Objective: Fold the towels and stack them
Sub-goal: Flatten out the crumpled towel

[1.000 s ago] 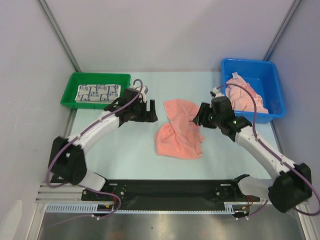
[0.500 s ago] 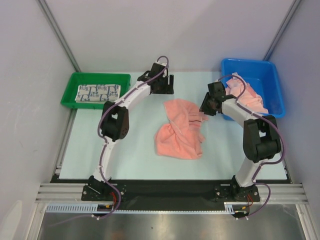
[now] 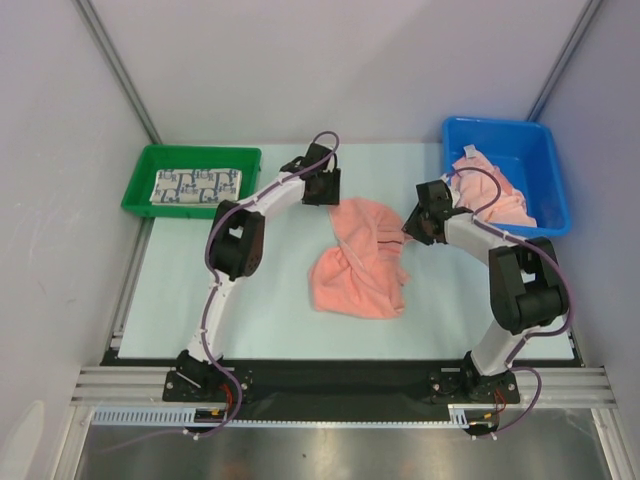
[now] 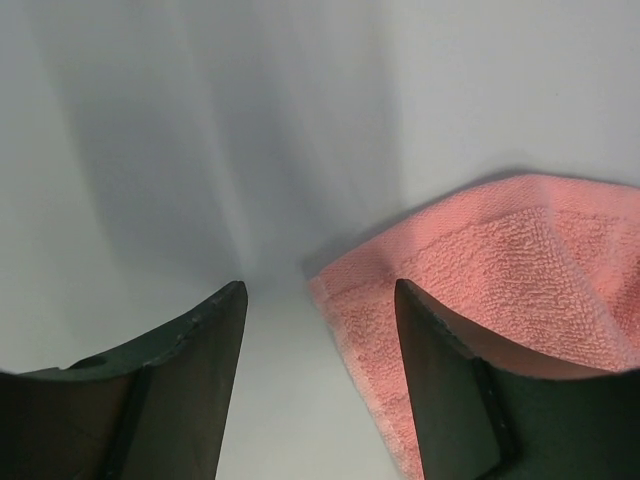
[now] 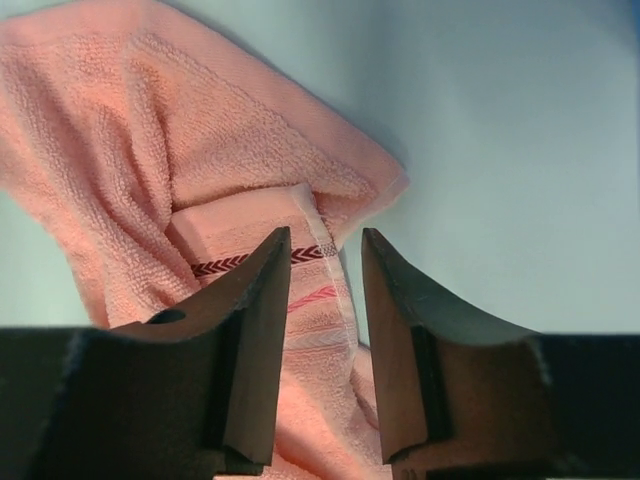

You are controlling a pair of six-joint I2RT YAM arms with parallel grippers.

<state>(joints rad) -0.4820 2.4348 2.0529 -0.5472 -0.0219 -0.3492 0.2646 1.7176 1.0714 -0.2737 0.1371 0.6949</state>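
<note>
A crumpled salmon-pink towel [image 3: 358, 258] lies in the middle of the table. My left gripper [image 3: 322, 192] is low at its far left corner, open; in the left wrist view [image 4: 320, 300] the towel corner [image 4: 500, 260] lies between the fingers, nearer the right one. My right gripper [image 3: 414, 226] is at the towel's right edge, open with a narrow gap [image 5: 325, 240]. The towel's hem with a dark chevron band [image 5: 215, 265] lies between and under its fingers. A folded white towel with blue-grey pattern [image 3: 197, 186] lies in the green tray. More pink towels [image 3: 492, 196] lie in the blue bin.
The green tray [image 3: 190, 158] stands at the far left of the table. The blue bin [image 3: 540, 160] stands at the far right, just behind my right arm. Grey walls close in the back and both sides.
My left gripper swung from beside the green tray to the table's far middle, then came down at the towel's far left corner. My right gripper came down and moved to the towel's right edge.
</note>
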